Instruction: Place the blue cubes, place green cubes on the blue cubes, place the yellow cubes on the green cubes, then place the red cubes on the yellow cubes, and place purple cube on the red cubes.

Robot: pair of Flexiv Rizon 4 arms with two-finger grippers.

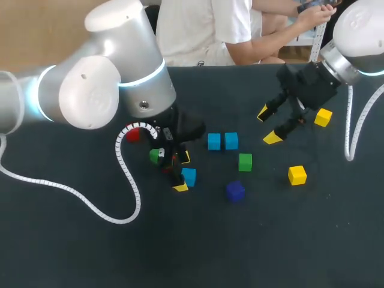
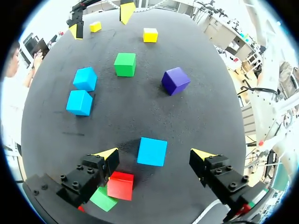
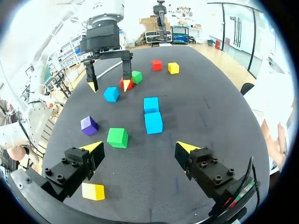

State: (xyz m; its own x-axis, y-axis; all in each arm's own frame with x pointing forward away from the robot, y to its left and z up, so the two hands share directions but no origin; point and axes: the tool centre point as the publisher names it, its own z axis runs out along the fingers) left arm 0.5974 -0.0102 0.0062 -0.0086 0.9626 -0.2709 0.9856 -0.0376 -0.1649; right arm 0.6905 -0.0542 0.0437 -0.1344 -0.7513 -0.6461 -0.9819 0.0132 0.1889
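Observation:
A blue cube [image 2: 152, 151] lies on the dark table between the wide-apart fingers of my left gripper [image 2: 155, 154], with a gap on either side. In the head view that cube [image 1: 189, 176] sits by the left gripper [image 1: 182, 173]. Two more blue cubes [image 1: 214, 141] [image 1: 231, 140] lie side by side at the middle. Close by are a green cube [image 1: 245, 162], a purple cube [image 1: 235, 191] and two yellow cubes [image 1: 297, 174] [image 1: 323, 117]. A red cube [image 2: 120, 185] and a green cube [image 2: 103, 198] lie beside one left finger. My right gripper [image 1: 268, 125] hangs open and empty above the table's far right.
In the right wrist view a further red cube [image 3: 157, 65] and yellow cube [image 3: 173, 68] lie beyond the left arm, the yellow one hidden from the head view. A white cable [image 1: 129, 198] loops over the table under the left arm. A person sits past the far edge.

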